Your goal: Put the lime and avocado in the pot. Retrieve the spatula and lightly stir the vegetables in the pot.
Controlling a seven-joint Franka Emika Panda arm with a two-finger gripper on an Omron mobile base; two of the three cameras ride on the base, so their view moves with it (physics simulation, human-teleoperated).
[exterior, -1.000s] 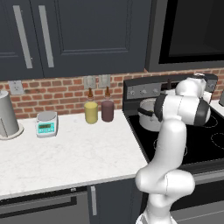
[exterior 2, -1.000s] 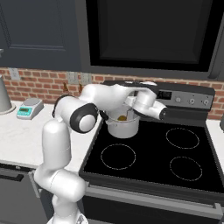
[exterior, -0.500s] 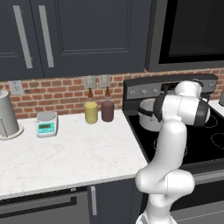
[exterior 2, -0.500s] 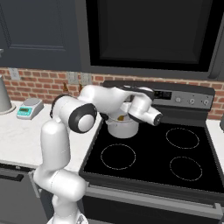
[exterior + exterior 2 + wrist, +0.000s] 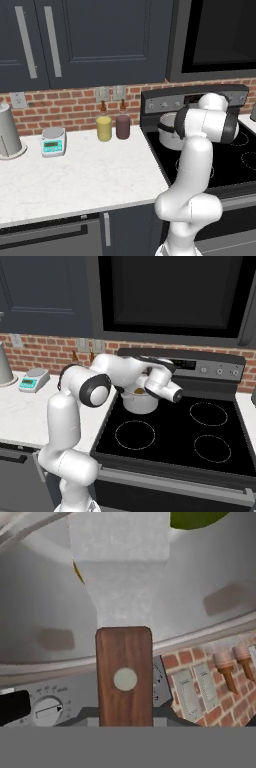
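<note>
We see the pot (image 5: 139, 402) standing on the stove's (image 5: 175, 446) back left burner, close to the control panel at the rear edge, its steel wall partly hidden by our forearm in the right base view and showing as a pale cylinder (image 5: 170, 134) with a dark side handle in the left base view. In the hand view the spatula (image 5: 122, 637) runs straight up from the bottom, its reddish-brown handle toward us and its flat grey blade reaching over the rim into the pot's shiny interior (image 5: 210, 577). Beyond the blade's upper right edge we make out a round yellow-green patch, the lime (image 5: 195, 518), lying inside the pot; a thin yellowish sliver shows at the blade's left edge, and we cannot tell what it is. In the right base view a small brownish spot at the pot's mouth may be the avocado (image 5: 138, 391), though it is too small to be sure. Our pincer (image 5: 141, 390) hangs just above the pot's opening, its jaws drawn in tight on the spatula's handle. To the left of the stove, on the table (image 5: 75, 175), a yellow bottle (image 5: 104, 127) and a dark maroon bottle (image 5: 122, 125) stand side by side against the brick back wall, near the stove's edge. Farther left along that wall sits a small kitchen scale (image 5: 53, 141), and at the far left edge a tall grey paper towel roll on a stand.
</note>
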